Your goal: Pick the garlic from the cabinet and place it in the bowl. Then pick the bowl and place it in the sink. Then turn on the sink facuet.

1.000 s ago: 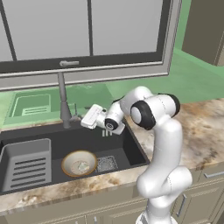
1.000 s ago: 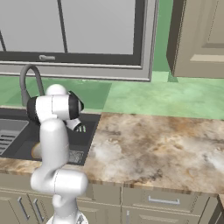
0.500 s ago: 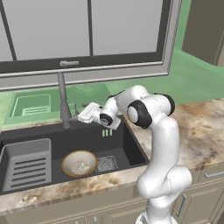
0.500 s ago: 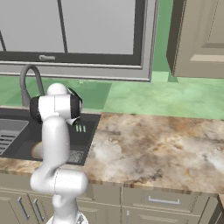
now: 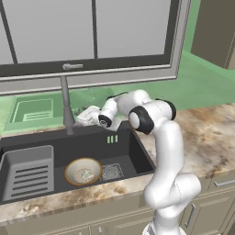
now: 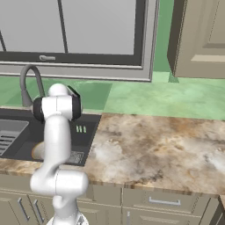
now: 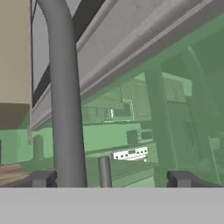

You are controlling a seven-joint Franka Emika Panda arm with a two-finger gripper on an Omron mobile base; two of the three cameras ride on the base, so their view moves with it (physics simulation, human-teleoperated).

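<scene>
Bowl (image 5: 83, 171) with garlic (image 5: 84, 174) sits in the sink (image 5: 27, 149), below the pincer (image 7: 111, 179). Pincer open, empty, faucet (image 7: 65, 96) stem and lever (image 7: 104, 171) between its tips; only turning on left.

A wide window (image 5: 92, 32) with a dark frame spans the wall above a green backsplash (image 6: 132, 94), while a mottled brown-and-cream stone countertop (image 6: 154, 154) runs over beige drawer fronts with metal handles (image 6: 163, 202).
</scene>
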